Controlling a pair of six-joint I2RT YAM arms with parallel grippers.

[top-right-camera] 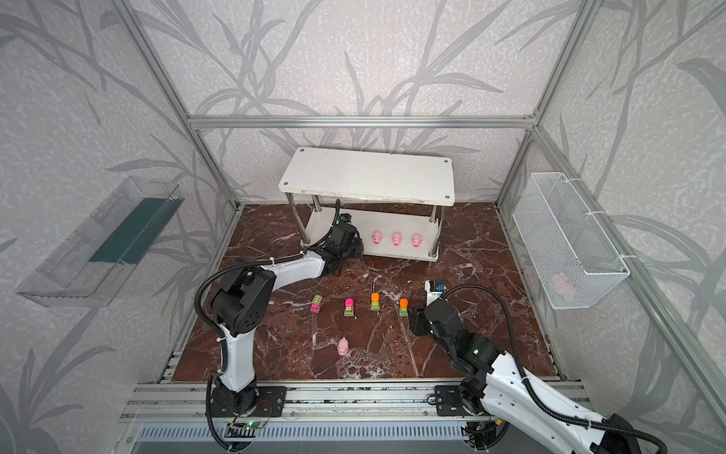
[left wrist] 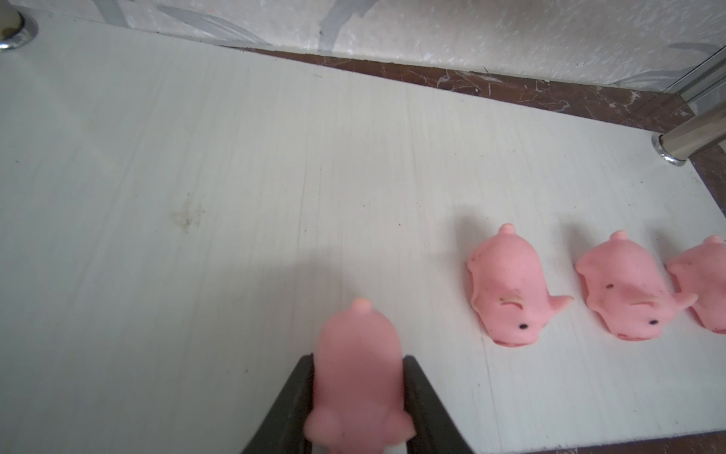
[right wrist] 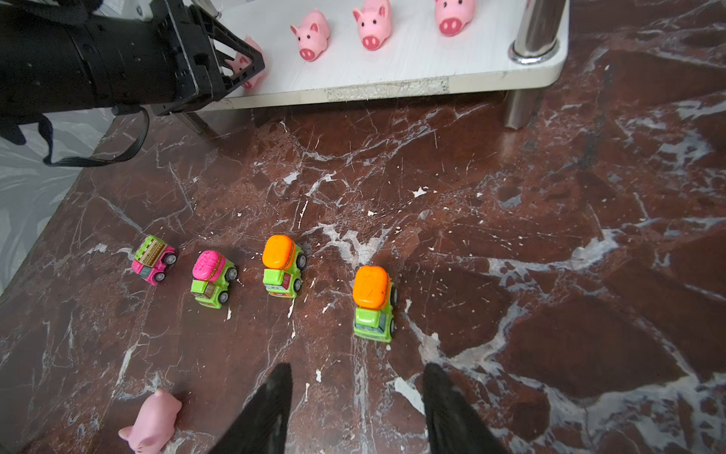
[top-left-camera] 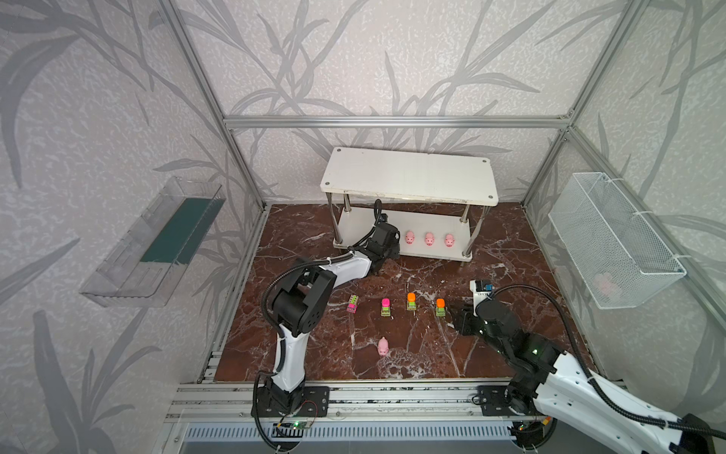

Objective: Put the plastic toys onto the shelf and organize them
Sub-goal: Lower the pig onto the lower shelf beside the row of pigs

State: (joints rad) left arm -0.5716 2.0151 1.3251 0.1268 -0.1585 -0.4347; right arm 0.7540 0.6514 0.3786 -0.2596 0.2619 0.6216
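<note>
My left gripper (left wrist: pixel 358 359) is shut on a pink pig (left wrist: pixel 357 377) and holds it over the lower board (left wrist: pixel 196 157) of the white shelf (top-left-camera: pixel 408 173). That spot lies just left of a row of three pigs (top-left-camera: pixel 429 238) standing on that board. One more pig (top-left-camera: pixel 383 346) lies on the marble floor near the front. Several toy cars stand in a line on the floor, from the pink-bodied one (top-left-camera: pixel 352 304) to an orange-topped one (top-left-camera: pixel 440 307). My right gripper (right wrist: pixel 358 371) hovers open and empty just to the right of that orange-topped car (right wrist: pixel 373 302).
A clear plastic tray (top-left-camera: pixel 153 243) hangs on the left wall. A white wire mesh basket (top-left-camera: pixel 613 239) hangs on the right wall with something pink (top-left-camera: pixel 607 283) inside. Chrome posts (right wrist: pixel 534 35) stand at the shelf corners. The top board shows no toys.
</note>
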